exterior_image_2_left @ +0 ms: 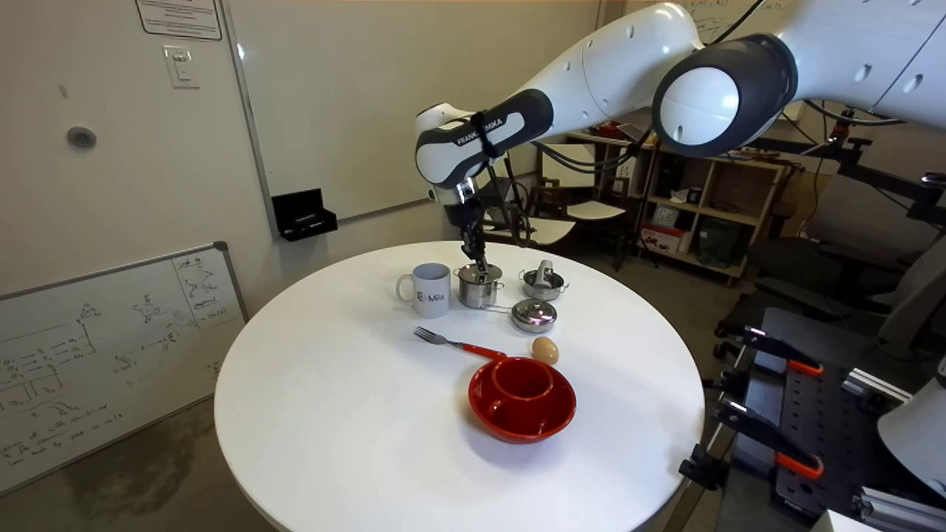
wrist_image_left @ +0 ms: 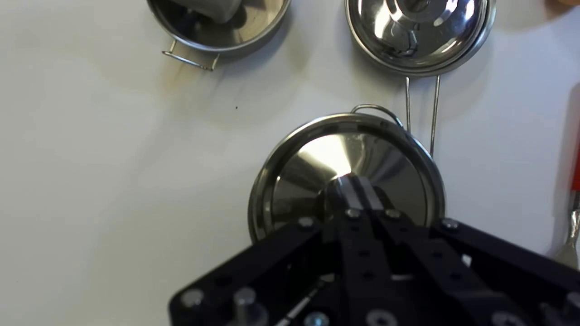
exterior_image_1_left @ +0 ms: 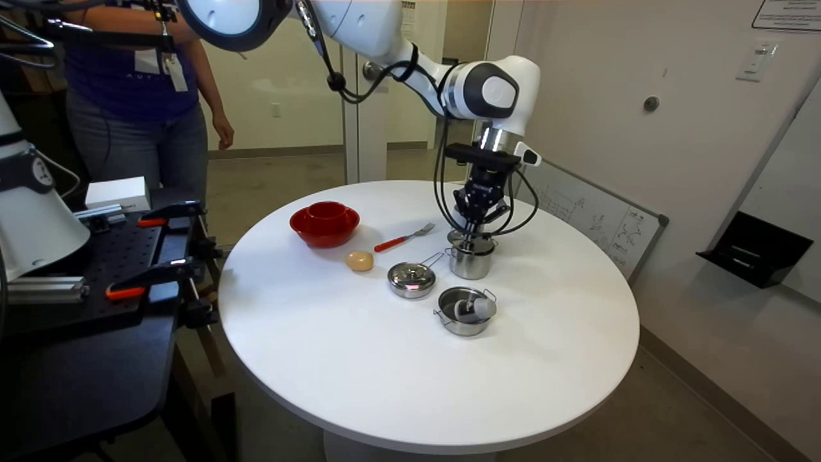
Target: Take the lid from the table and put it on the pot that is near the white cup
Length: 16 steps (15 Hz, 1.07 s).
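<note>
The small steel pot (exterior_image_1_left: 473, 267) stands beside the white cup (exterior_image_2_left: 427, 299), a mug; it also shows in an exterior view (exterior_image_2_left: 475, 297). The round silvery lid (wrist_image_left: 394, 156) lies over the pot's mouth and covers nearly all of it in the wrist view; it also shows in an exterior view (exterior_image_2_left: 468, 273). My gripper (wrist_image_left: 359, 192) points down at the lid's centre, its fingers almost together around the knob, which they hide. It also shows in both exterior views (exterior_image_1_left: 471, 235) (exterior_image_2_left: 482, 275). Whether the lid sits fully on the rim is hard to tell.
A wider steel pot (exterior_image_1_left: 451, 324) holds a grey-white object. A covered steel pan (exterior_image_1_left: 412, 281) with a wire handle lies close to the small pot. A fork with a red handle (exterior_image_2_left: 484, 351), an egg (exterior_image_2_left: 545, 350) and a red bowl (exterior_image_2_left: 484, 399) with a red cup are also on the table.
</note>
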{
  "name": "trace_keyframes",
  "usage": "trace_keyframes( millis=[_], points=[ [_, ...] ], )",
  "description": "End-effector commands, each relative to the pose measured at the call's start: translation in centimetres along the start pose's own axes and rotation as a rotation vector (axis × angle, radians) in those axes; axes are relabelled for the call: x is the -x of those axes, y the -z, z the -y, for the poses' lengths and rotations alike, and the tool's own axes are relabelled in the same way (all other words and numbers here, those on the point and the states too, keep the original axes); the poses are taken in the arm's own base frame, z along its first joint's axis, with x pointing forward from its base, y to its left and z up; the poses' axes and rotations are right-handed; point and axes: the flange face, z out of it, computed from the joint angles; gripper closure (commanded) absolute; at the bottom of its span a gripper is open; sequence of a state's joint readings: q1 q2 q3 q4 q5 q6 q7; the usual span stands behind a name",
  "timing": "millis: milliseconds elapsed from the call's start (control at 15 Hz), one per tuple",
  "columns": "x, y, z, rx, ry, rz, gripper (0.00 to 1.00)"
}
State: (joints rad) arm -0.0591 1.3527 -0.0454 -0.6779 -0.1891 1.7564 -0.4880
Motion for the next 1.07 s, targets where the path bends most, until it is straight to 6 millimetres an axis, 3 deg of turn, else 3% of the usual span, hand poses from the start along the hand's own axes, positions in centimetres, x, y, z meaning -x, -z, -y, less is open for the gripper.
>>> trace_keyframes(
  millis=[0, 733, 1000],
  points=[
    [-0.5, 0.0, 0.4, 0.019, 0.028, 0.025, 0.82],
    [-0.2, -0.8, -0.2, 0.016, 0.014, 0.029, 0.02],
    [-0.2, -0.5, -0.2, 0.018, 0.008, 0.021, 0.00]
  ],
)
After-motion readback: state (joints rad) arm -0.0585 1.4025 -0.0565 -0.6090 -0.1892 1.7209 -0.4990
